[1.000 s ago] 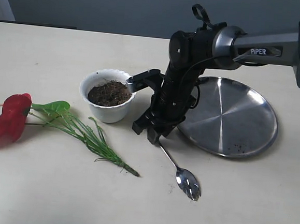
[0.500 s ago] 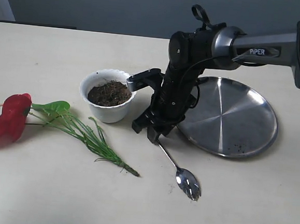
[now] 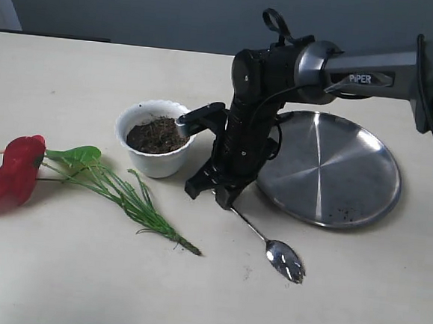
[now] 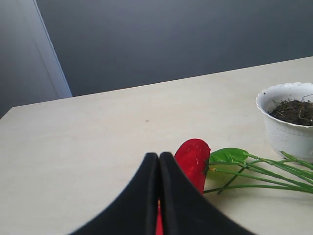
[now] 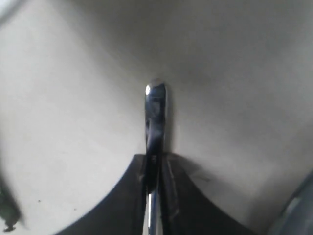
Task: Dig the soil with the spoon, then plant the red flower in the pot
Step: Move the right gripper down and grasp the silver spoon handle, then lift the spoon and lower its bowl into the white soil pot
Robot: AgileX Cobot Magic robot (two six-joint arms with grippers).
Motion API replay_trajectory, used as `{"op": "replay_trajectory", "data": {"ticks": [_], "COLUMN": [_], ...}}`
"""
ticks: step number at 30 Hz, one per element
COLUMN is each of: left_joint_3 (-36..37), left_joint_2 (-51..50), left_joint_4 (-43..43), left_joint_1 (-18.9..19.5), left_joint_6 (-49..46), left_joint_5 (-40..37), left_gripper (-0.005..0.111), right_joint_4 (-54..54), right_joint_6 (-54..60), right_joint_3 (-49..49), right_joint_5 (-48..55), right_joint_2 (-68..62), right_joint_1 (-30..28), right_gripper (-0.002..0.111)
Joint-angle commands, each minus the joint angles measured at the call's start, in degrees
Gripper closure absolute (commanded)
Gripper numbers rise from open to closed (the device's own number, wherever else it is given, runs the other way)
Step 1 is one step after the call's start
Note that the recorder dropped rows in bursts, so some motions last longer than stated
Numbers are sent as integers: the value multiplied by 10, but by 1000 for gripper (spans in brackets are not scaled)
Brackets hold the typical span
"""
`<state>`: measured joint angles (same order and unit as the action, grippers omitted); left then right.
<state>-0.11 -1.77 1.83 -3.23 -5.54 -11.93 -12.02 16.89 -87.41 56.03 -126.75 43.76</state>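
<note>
The desk [image 3: 58, 270] has open surface along its near side and far left; its far edge meets a grey wall. The right gripper [image 3: 216, 190] stands between the pot [image 3: 155, 138] and the steel plate [image 3: 328, 169], close to both, fingers pointing down. It pinches the handle end of the spoon [image 3: 270, 243]; the handle runs down and right, and the notched bowl sits at or just above the desk, near the plate's near rim but apart from it.

The right wrist view shows what the exterior view hides: the fingers [image 5: 171, 196] pressed on either side of the slim handle [image 5: 155, 112], which sticks out past them over bare desk. The plate's rim shows only as a blurred strip at one corner.

The left wrist view shows the left gripper [image 4: 159, 161] with fingers pressed together, nothing visibly between them, above the red flower [image 4: 192, 157]. The left arm does not appear in the exterior view.

The flower [image 3: 17, 169] lies flat on the desk left of the pot, bloom outermost, green leaf [image 3: 74, 154] beside it, stems [image 3: 135, 200] trailing towards the spoon and ending short of it. Dark soil [image 3: 156, 133] fills the pot to below its scalloped rim. A few dark crumbs lie on the plate's near part.
</note>
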Motion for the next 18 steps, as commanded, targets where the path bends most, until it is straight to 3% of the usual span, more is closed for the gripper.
{"op": "replay_trajectory", "data": {"ticks": [1,10,18], "left_joint_3": [1,1,1], "left_joint_2": [4,4,4], "left_joint_4": [-1,-1,-1], "left_joint_1": [2,2,2], "left_joint_6": [1,1,1], "left_joint_5": [4,4,4], "left_gripper": [106,106,106], "right_joint_4": [-9,-11,-42], "right_joint_6": [-7,-23,-40], "right_joint_3": [8,8,8], "right_joint_5": [47,11,-206], "right_joint_2": [35,167,260], "right_joint_1": [7,7,7], "right_gripper": [109,109,109]}}
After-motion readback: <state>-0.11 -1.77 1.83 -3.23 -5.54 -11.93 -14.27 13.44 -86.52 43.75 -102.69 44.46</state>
